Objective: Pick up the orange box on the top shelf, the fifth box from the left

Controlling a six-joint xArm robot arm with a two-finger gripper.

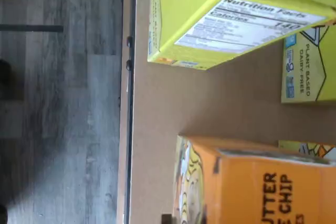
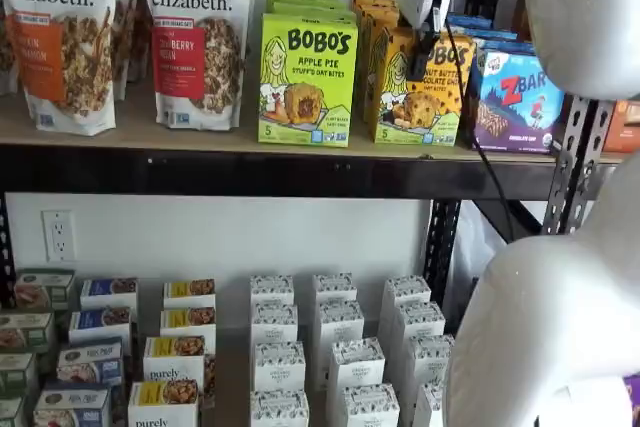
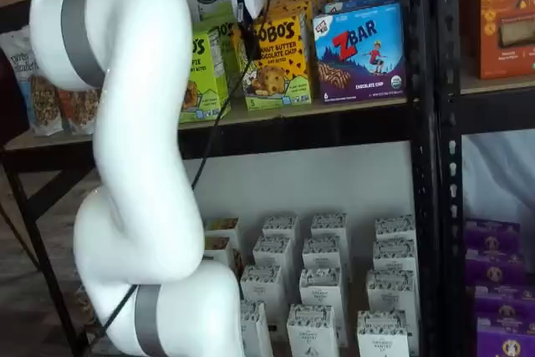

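The orange box [image 2: 415, 97] [image 3: 280, 64] stands on the top shelf [image 2: 200, 137] [image 3: 334, 110], between a lime-green Bobo's box and a blue ZBar box. My gripper [image 2: 424, 52] [image 3: 249, 39] comes down over the orange box from above. In both shelf views its white body sits above the box and one black finger hangs against the box's front face. The other finger is hidden, so no gap shows. In the wrist view, turned on its side, the orange box [image 1: 262, 182] lies close below the camera on the tan shelf board [image 1: 157, 103].
A lime-green Apple Pie box [image 2: 306, 77] [image 1: 210, 19] stands close on the left and a ZBar box [image 2: 518, 97] [image 3: 359, 52] close on the right. Granola bags [image 2: 190, 37] fill the shelf's left. Small white boxes [image 2: 335, 347] crowd the lower level. A black upright [image 2: 570, 157] stands at the right.
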